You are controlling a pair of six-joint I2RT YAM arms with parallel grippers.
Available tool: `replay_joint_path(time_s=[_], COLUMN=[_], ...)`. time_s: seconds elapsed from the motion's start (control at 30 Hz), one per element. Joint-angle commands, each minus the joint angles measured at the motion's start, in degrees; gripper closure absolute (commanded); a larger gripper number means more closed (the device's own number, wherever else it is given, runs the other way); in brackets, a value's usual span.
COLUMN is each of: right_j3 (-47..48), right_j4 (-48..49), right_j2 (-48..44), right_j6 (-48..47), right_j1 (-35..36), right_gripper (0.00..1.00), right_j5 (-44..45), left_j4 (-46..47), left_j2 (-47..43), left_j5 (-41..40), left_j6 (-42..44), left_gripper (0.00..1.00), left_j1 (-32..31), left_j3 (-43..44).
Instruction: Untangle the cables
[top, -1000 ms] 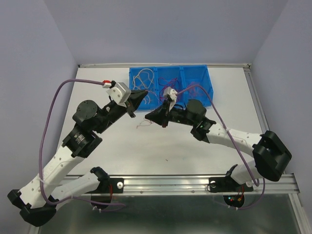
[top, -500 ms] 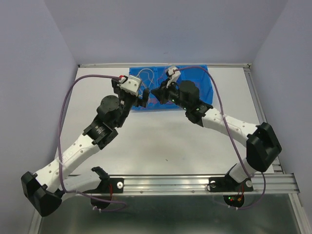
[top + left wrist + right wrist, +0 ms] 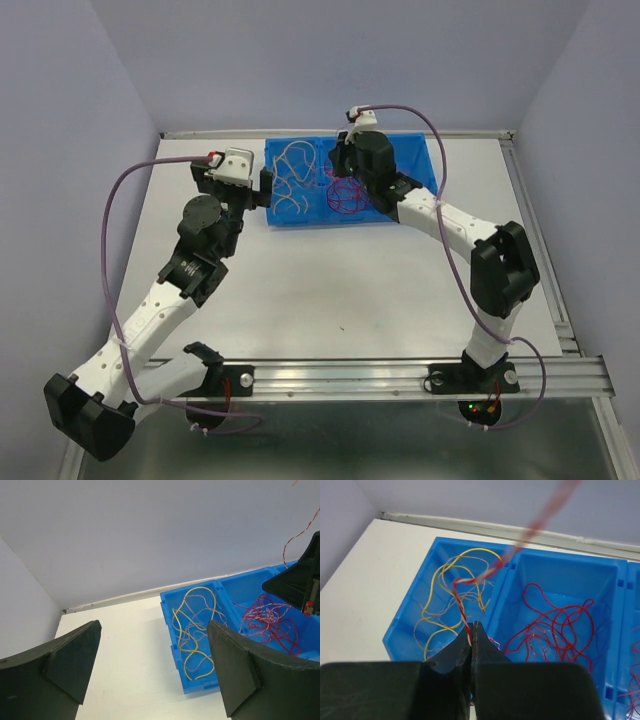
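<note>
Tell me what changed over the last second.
The left gripper shifted a little left by the blue bin's left edge and opened, holding nothing. The right gripper moved out over the bin, jaws shut throughout, pinching a red-and-white twisted cable. The bin stayed put.

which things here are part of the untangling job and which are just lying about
Part of the job: yellow wires, red wires, red-and-white twisted wire pinched in the right gripper, open left gripper, blue bin.
Just there: purple arm cables, table, metal rail.
</note>
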Motion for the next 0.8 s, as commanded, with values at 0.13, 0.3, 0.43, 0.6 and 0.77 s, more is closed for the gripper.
replay_joint_path(time_s=[0.13, 0.3, 0.43, 0.6, 0.77], right_j3=[4.5, 5.0, 8.0, 13.2, 18.7], right_j4=[-0.5, -0.9, -3.1, -8.4, -14.6], right_j2=[2.2, 5.7, 9.8, 17.5, 25.3], right_j6=[-2.6, -7.6, -10.3, -10.6, -9.3], right_j1=[-0.7, -0.7, -0.6, -0.7, -1.0], right_gripper=[0.99, 0.99, 0.99, 0.99, 1.00], right_j5=[11.0, 17.4, 19.8, 21.7, 20.4], left_j4=[4.8, 4.6, 4.7, 4.7, 4.7], left_j2=[-1.2, 0.3, 0.6, 0.8, 0.8], left_j5=[3.0, 4.3, 4.5, 4.9, 5.5], left_j6=[-0.5, -0.8, -0.8, -0.7, -0.7], left_gripper=[0.01, 0.01, 0.01, 0.01, 0.01], left_j1=[0.3, 0.4, 0.4, 0.4, 0.4], left_j3=[-3.4, -3.1, -3.2, -3.3, -3.4])
